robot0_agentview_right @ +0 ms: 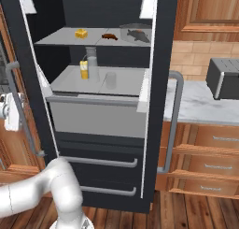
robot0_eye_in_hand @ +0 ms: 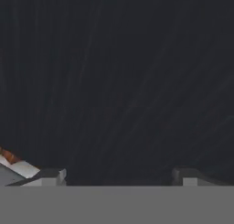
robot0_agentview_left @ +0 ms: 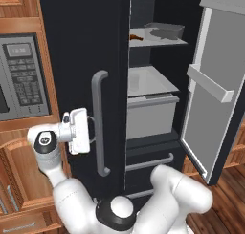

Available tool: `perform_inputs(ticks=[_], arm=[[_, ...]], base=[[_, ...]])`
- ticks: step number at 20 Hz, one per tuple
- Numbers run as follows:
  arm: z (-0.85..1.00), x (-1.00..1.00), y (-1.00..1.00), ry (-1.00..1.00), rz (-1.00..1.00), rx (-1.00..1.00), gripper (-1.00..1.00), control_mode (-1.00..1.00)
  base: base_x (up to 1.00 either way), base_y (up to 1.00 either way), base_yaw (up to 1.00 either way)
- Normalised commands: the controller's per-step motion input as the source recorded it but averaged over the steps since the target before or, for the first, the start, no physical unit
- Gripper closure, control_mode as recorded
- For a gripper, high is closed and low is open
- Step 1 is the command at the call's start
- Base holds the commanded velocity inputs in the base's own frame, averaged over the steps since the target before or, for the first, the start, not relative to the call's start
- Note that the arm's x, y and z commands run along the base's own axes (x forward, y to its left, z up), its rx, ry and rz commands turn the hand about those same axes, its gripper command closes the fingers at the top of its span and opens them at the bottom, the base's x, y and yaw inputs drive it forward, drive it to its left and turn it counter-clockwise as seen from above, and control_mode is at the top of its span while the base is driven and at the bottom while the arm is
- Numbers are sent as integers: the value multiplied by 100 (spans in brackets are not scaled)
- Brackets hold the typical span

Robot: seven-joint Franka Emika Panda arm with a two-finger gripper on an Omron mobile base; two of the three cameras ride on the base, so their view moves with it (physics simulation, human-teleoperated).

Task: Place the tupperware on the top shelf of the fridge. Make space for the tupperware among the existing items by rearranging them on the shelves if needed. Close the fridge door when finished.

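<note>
The fridge (robot0_agentview_right: 112,186) stands with both doors (robot0_agentview_left: 215,85) swung open, and the tub (robot0_agentview_right: 135,34) already sits on the top shelf (robot0_agentview_right: 60,39), near that shelf's right edge in the right base view. The cheese (robot0_agentview_right: 81,34) lies toward the left edge and the brown morsel (robot0_agentview_right: 109,36) near the middle, both apart from the tub. On the plate below, the jar (robot0_agentview_right: 84,69) stands just beside one glass (robot0_agentview_right: 91,57), and a second glass (robot0_agentview_right: 110,80) stands nearer the front edge. The gripper (robot0_agentview_left: 86,132) hangs at the open left door's black face, just beside its grey bar handle (robot0_agentview_left: 99,123). In the hand view the fingertips (robot0_eye_in_hand: 52,176) stand well apart with nothing between them, so the hand is spread. The placement step appears complete; closing both open doors appears to remain. The tub is judged light, rigid plastic with smooth, somewhat slippery walls. If it must be shifted, grip across its short sides at the rim and keep it level, since the contents seem loose. The glasses are judged fragile and easy to tip.
</note>
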Motion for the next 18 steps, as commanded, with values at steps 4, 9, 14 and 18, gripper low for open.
perform_inputs(ticks=[4, 9, 14, 18], arm=[[34, 9, -98, -12, 2, 0, -100, -100], [47, 27, -85, -20, 13, 0, -100, -100], [54, 39, -67, -19, 16, 1, -100, -100], [47, 58, -66, -22, 31, 9, -100, -100]], base=[[0, 0, 0], [0, 0, 0], [0, 0, 0], [0, 0, 0]])
